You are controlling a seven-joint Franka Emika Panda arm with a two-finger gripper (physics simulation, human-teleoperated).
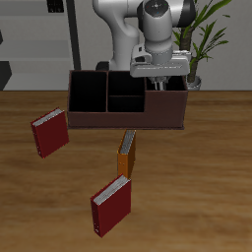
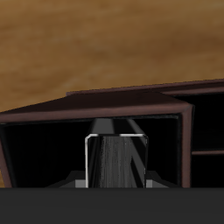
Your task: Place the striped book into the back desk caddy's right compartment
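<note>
My gripper point(image 1: 160, 79) hangs over the end section of the back desk caddy point(image 1: 108, 120), a long dark brown box with a black inside. In the wrist view my gripper point(image 2: 115, 142) is shut on the striped book point(image 2: 114, 168), held upright with its dark-grey and white stripes showing between the fingers point(image 2: 87, 157). The book's lower part is inside the right compartment point(image 2: 44, 144), wide, black inside, with brown walls. The small middle sections point(image 2: 206, 140) show beside it. In the exterior view the caddy's front wall hides most of the book.
Two red books lie on the wooden table, one point(image 1: 49, 134) in front of the caddy's other end and one point(image 1: 111, 204) near the front edge. An orange book point(image 1: 127, 153) lies between them. A potted plant point(image 1: 205, 44) stands behind the caddy.
</note>
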